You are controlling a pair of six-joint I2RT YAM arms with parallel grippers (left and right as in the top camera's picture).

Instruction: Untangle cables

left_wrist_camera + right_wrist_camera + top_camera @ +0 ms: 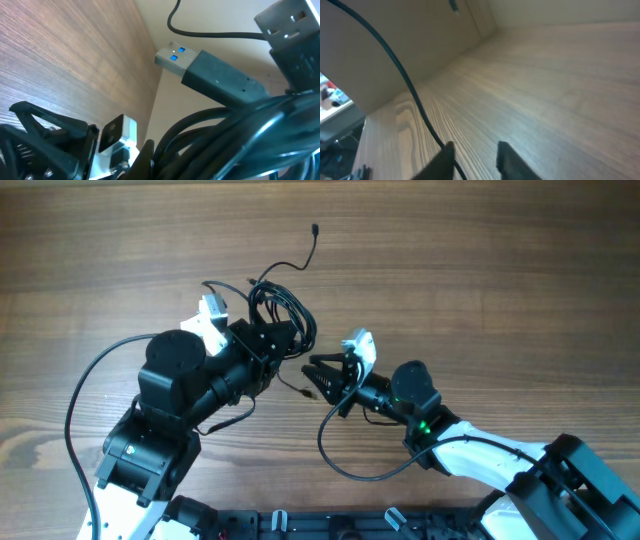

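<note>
- L hand (283, 345): clenched on the cables (282, 308), bundle bunched right at its tips.
- USB plug (200, 65) pokes out of bundle, close by L hand.
- Loose end (314, 228) hangs well beyond L hand in the air.
- R hand (318, 375): released, fingers part-way apart, just beside L hand, tips toward bundle.
- Thin cord (405, 75) runs down alongside one R finger (447, 155); touching? can't tell.

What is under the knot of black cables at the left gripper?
Wooden table shows around the cables. The left gripper, shut on the cables, meets the knot from the lower left. Its fingertips and whatever lies below the dense part are covered by cords.
</note>
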